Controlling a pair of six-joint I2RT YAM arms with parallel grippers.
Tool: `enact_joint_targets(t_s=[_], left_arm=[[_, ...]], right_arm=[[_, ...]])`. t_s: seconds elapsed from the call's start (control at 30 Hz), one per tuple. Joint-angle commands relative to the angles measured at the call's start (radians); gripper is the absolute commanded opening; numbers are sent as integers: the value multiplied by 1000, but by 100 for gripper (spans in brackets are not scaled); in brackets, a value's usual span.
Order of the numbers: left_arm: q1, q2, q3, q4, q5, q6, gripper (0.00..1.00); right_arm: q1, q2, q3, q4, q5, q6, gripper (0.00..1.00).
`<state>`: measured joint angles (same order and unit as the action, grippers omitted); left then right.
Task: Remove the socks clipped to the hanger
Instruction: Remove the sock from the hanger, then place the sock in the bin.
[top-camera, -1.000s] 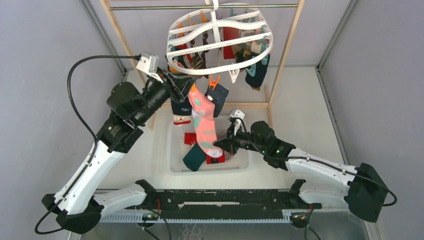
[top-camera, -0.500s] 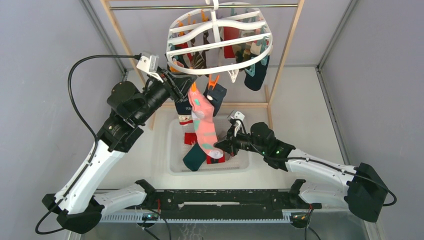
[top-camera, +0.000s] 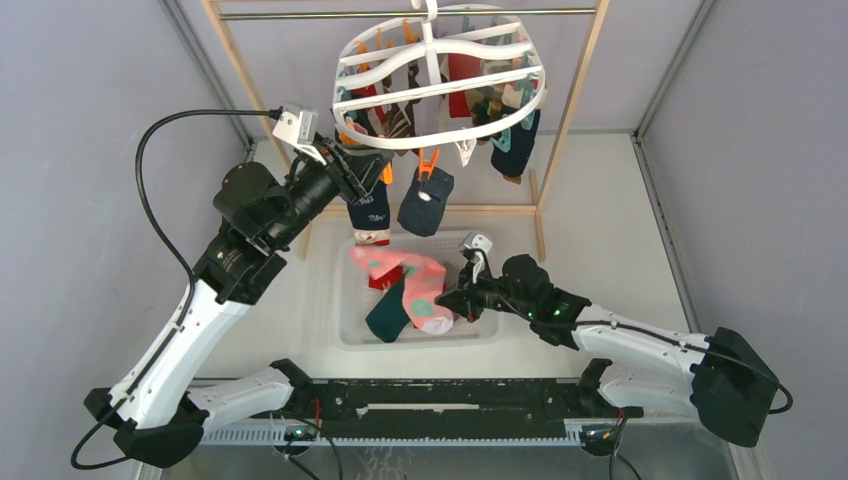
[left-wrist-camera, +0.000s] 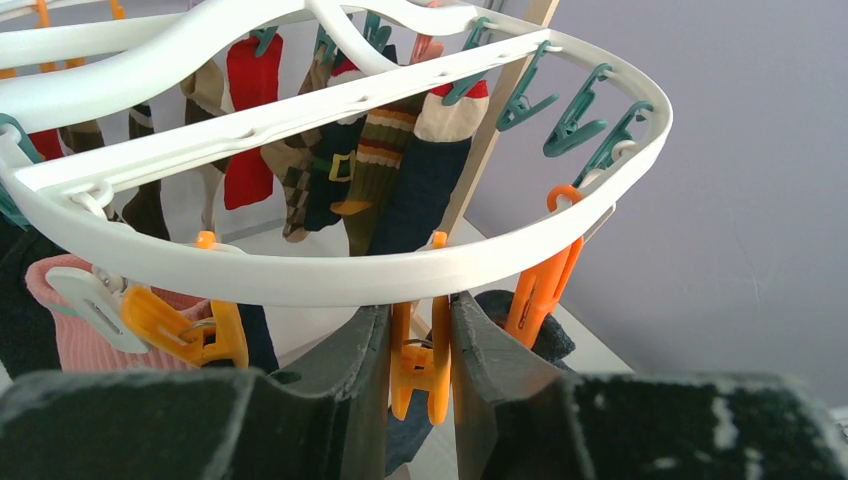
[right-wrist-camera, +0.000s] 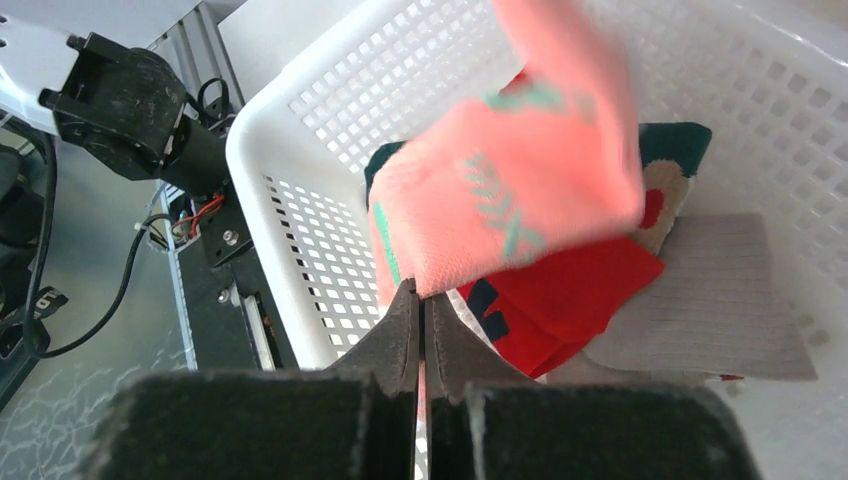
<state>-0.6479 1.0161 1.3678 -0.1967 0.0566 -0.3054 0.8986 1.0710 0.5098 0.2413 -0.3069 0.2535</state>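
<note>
The white hanger (top-camera: 432, 143) hangs from the rack's rod with several socks (top-camera: 515, 140) clipped under it. My left gripper (top-camera: 372, 178) is at its near-left rim, shut on an orange clip (left-wrist-camera: 415, 375) that hangs from the ring (left-wrist-camera: 300, 275). Striped and red socks (left-wrist-camera: 385, 160) dangle behind. A salmon pink sock (top-camera: 405, 270) is off the hanger and lies draped into the basket. My right gripper (top-camera: 447, 300) is shut on its lower end (right-wrist-camera: 510, 190), above the basket.
The white mesh basket (top-camera: 420, 343) below the hanger holds red (right-wrist-camera: 560, 300), grey (right-wrist-camera: 700, 290) and dark teal socks. The wooden rack post (top-camera: 570, 120) stands at the right. A navy sock (top-camera: 368, 210) and a dark sock (top-camera: 425, 205) hang just above the basket.
The pink sock came free of its orange clip and dropped into the basket, still in my right gripper, which shifted slightly down. My left jaws narrowed on the clip.
</note>
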Motion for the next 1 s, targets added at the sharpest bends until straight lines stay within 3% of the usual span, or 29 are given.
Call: enact_joint_targets(t_s=[0.0,0.17,0.33,0.5,0.6,0.87,0.97], left_arm=[[9,-11,47,34,13,6,5],[9,-14,43,28,10,5,11],[8,-36,7,31,4,-4,33],[8,-58,-26,23,0,-6,47],[9,-67,-41,16,0,-8,53],[8,-109,-88,4,-18,-6,66],[8,-137,-111,-3,-31,-6,71]], right_arm=[[8,-27,10,27,40,1,0],[8,-13,9,27,54,-3,0],[8,2,10,30,67,-2,0],[4,23,13,25,101,7,2],[-3,33,18,16,121,20,11],[-29,21,19,-18,210,47,52],[-47,10,22,-48,242,58,59]])
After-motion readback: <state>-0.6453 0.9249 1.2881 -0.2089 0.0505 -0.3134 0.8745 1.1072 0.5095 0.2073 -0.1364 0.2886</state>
